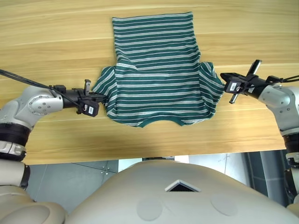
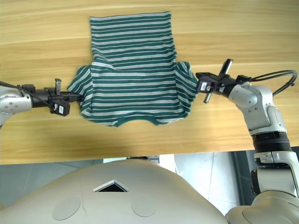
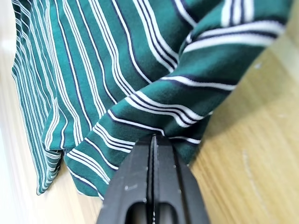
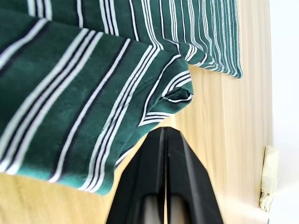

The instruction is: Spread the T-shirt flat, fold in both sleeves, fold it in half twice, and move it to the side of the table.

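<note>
The left gripper (image 1: pixel 99 98) has its jaws pressed together on the outer edge of the left sleeve (image 1: pixel 103 82), and in the left wrist view the striped cloth goes up into their tip. The right gripper (image 1: pixel 223 84) has its jaws closed as well, but they hold nothing, just off the edge of the right sleeve (image 1: pixel 211 80). Both arms are low over the counter (image 1: pixel 51 46), one on each side, and they point inward to each other. Between them lies the T-shirt (image 1: pixel 156 70), dark green with thin white stripes, in the middle of the counter. Its body is spread out with some wrinkles near the shoulders. The neck opening (image 1: pixel 161 122) is toward the robot and the straight bottom hem (image 1: pixel 152 17) is on the far side.
</note>
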Robot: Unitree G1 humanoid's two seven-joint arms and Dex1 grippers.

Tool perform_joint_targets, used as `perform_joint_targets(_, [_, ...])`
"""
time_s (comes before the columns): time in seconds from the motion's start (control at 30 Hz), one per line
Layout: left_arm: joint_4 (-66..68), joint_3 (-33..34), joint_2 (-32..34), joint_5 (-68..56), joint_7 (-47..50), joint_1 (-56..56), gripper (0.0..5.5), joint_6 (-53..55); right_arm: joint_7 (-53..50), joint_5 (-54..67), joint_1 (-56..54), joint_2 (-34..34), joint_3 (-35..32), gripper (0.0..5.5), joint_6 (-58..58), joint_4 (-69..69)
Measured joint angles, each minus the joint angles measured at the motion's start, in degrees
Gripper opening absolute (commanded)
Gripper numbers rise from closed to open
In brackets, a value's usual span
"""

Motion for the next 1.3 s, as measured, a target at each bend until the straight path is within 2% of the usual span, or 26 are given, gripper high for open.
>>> perform_joint_targets(0.37, [-5.4, 1.5, 3.5, 0.2, -0.3, 3.9, 0.00, 3.3, 0.3, 0.7, 3.0, -0.6, -1.8, 0.01, 1.2, -3.3])
perform_joint_targets(0.73, [-7.9, 3.5, 4.1, -1.0, 0.0, 7.4, 0.00, 5.5, 0.3, 0.8, 3.6, -0.6, -1.9, 0.01, 1.4, -3.3])
perform_joint_targets(0.93, [-10.0, 6.0, 5.0, -1.3, 0.5, 10.0, 0.00, 6.7, 0.3, 0.8, 3.6, -0.6, -1.9, 0.01, 1.4, -3.2])
perform_joint_targets(1.17, [-12.0, 12.0, 5.0, -8.0, 2.2, 7.9, 0.00, 5.7, 0.2, 0.8, 4.0, -0.5, -1.9, 0.01, 1.4, -3.2])
perform_joint_targets(1.3, [-11.0, 13.2, 5.1, -11.0, 1.8, 7.5, 0.85, 4.1, 0.2, 0.8, 4.0, -0.5, -1.9, 0.00, 1.4, -3.2])
